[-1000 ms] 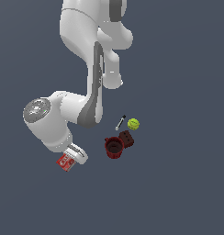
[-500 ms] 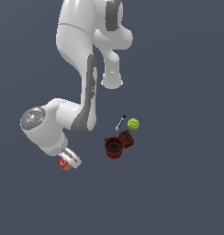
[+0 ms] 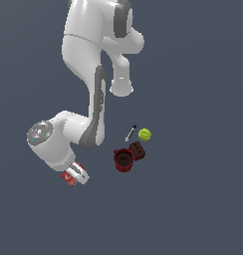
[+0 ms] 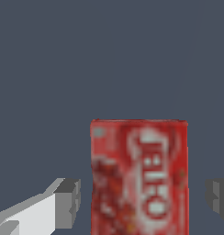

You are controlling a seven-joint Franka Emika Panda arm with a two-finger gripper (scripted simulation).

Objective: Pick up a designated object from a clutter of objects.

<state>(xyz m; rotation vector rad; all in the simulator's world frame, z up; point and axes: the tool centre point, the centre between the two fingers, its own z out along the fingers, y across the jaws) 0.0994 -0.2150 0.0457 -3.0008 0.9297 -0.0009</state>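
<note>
The designated object, a flat red box (image 4: pixel 139 176) with white lettering, lies between my gripper's (image 4: pixel 143 199) two fingers in the wrist view. A gap of floor shows on each side of it, so the gripper is open around it. In the exterior view the red box (image 3: pixel 68 179) peeks out under the gripper (image 3: pixel 76 174), low on the exterior view's left. The rest of the clutter sits apart on the exterior view's right: a dark red mug (image 3: pixel 124 160), a brown block (image 3: pixel 137 150), a yellow-green ball (image 3: pixel 144 134) and a thin marker (image 3: pixel 130 133).
The white arm (image 3: pixel 88 89) bends over the scene between the box and the other items. The ground is a plain dark grey floor (image 3: pixel 193 209).
The wrist has sunk slightly toward the red box and the arm's upper links have swung. The box and the other items have not moved.
</note>
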